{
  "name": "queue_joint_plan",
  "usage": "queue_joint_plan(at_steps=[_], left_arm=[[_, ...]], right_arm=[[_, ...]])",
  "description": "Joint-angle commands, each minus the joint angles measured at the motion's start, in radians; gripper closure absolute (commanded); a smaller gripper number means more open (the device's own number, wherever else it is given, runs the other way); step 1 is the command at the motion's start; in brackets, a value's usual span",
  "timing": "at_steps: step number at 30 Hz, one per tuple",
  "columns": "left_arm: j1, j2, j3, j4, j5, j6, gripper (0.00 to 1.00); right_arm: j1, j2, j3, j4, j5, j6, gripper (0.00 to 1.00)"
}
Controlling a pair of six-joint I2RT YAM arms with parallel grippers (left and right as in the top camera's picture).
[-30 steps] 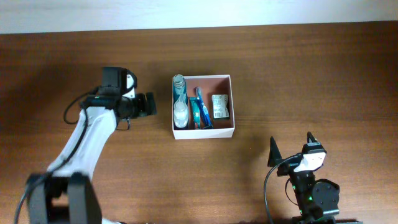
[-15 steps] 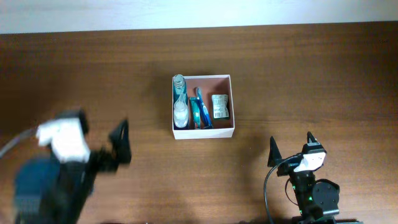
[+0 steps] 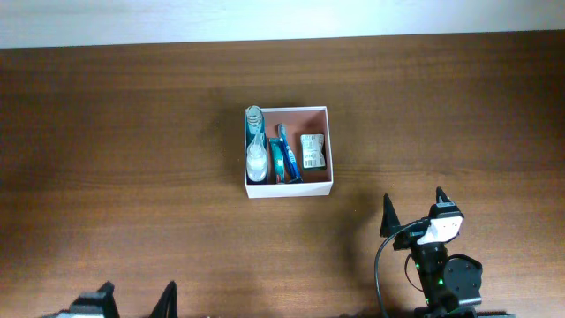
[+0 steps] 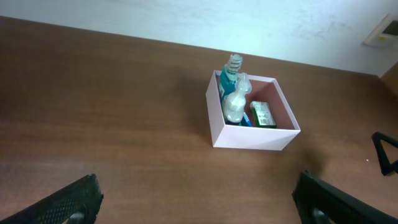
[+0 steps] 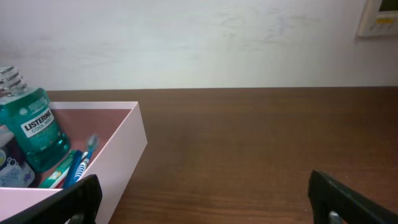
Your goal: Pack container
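right tool [image 3: 413, 196] agape — white-walled, pink-lined container [image 3: 288, 188]

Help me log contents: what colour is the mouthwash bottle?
The mouthwash bottle is teal with a white label, clearest in the right wrist view.

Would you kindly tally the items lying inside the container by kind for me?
bottles: 2 (Listerine mouthwash bottle, clear bottle)
toothbrush: 1
teal tube: 1
green-and-white packet: 1
total: 5, all inside the container
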Motion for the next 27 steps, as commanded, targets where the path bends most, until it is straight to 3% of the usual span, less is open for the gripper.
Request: queue_joint_plan(at_steps=[1, 7, 14, 27], left_arm=[[0.019, -0.068, -0.053, -0.013, -0.01, 0.006, 0.01], [0.059, -0.164, -0.18, -0.001, 0.001, 0.005, 0.01], [0.069, -0.196, -0.283, 0.172, 0.031, 0.005, 0.01], [0.069, -0.196, -0.824, 1.033, 0.08, 0.01, 0.01]], right_arm=[[-0.009, -0.008, -0.005, -0.005, -0.012, 0.01, 0.01], [-0.009, -0.008, -0.005, -0.005, -0.012, 0.01, 0.01], [-0.009, -0.008, -0.005, -0.005, -0.012, 0.01, 0.01], [-0.009, -0.008, -0.005, -0.005, -0.012, 0.01, 0.01]])
